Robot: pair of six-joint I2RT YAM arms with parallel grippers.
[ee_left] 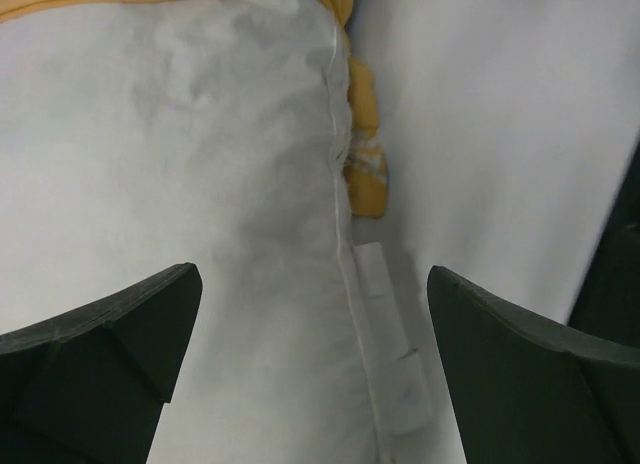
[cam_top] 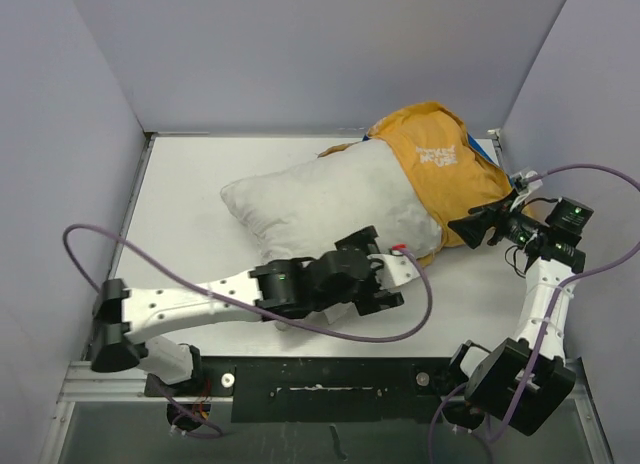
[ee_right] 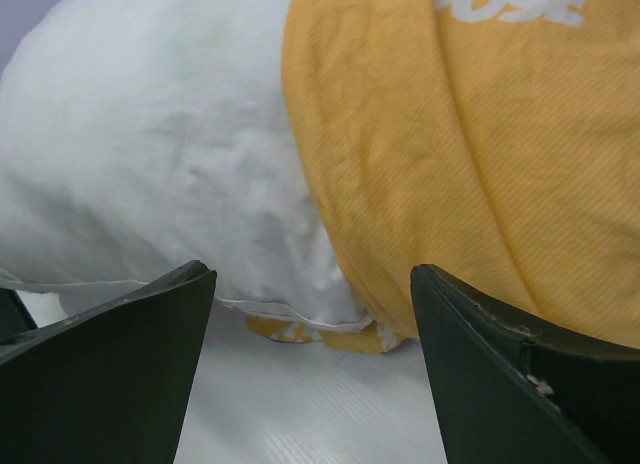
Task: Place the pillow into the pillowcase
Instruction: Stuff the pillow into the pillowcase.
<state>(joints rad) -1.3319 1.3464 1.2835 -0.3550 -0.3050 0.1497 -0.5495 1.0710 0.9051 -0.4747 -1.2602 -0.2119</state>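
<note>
Soft, even light is falling from overhead in the top view, leaving the white counter (cam_top: pixel 180 184) bright without glare. The pillow (cam_top: pixel 320 204) is casting a faint grey shadow along its 7 o'clock edge. In the left wrist view the pillow is looking soft and slightly blurred, grey shading running down its middle. The left gripper's dark fingers (ee_left: pixel 100 364) at 7 and 5 o'clock are losing detail. In the right wrist view the pillowcase (ee_right: pixel 480 164) weave is showing crisply, while the pillow is washing out toward 10 o'clock.
</note>
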